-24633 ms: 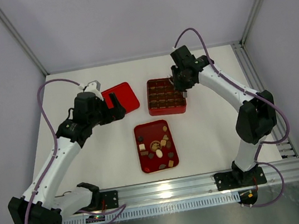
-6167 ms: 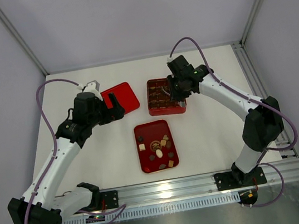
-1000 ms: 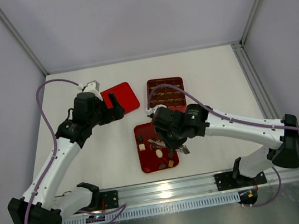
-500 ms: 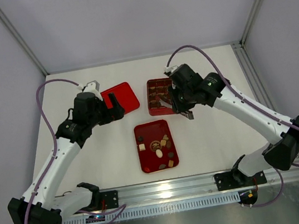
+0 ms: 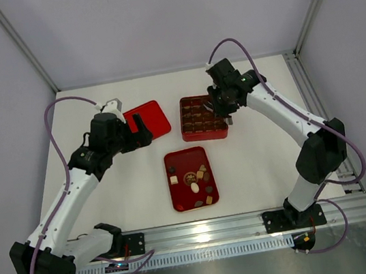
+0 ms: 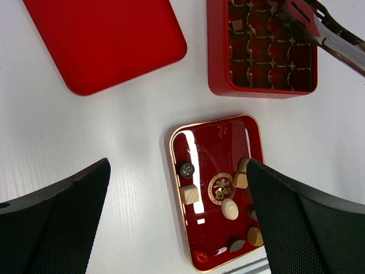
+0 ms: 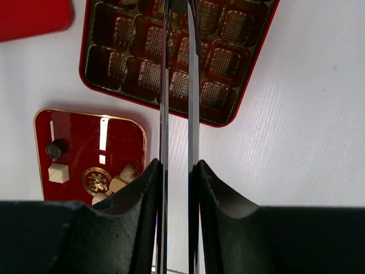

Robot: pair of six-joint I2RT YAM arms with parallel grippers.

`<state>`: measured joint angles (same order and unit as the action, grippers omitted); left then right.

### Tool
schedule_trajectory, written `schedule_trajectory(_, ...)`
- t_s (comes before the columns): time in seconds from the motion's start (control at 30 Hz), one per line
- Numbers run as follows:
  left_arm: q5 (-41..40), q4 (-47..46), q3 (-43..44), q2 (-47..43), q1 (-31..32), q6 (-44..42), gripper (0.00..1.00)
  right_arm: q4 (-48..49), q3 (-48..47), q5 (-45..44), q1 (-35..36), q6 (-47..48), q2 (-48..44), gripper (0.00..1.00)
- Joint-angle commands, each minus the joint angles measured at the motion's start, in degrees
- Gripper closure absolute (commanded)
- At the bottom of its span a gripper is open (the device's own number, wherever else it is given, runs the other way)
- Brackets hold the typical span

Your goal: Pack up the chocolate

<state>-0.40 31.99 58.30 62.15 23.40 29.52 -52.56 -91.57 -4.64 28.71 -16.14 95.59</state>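
The right gripper [image 7: 177, 165], clamped on tongs [image 7: 164, 85], had swung from tray [image 5: 176, 160] to box [image 5: 205, 136]. Chocolate [image 6: 189, 194] left on the tray meant more trips. The left gripper [image 6: 178, 171] gaped.

Bright, even overhead light nearly washes out the white tabletop [image 5: 262, 159]. White glare streaks cross the glossy red tray [image 6: 208, 142], and shadows beside the tray are faint and soft. Right of the tray, the steel tweezers [image 7: 164, 114] gripped by the right pincer [image 7: 177, 171] gleam, sharp-edged.
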Motion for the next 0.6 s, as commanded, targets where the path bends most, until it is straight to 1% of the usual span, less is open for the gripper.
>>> schedule_trajectory(0.0,-0.65,-0.70,0.23,-0.36,0.07,-0.69,0.00,3.68,-0.90,0.25,-1.20,0.50,-0.32,0.69)
schedule_trajectory(0.3,-0.74,-0.70,0.23,-0.36,0.16,-0.69,0.00,5.18,0.78,0.60,-1.55,0.23,0.91,0.68)
schedule_trajectory(0.57,-0.56,-0.70,0.23,-0.28,0.07,-0.69,0.00,5.89,3.68,0.69,-1.55,-0.21,-0.76,0.68)
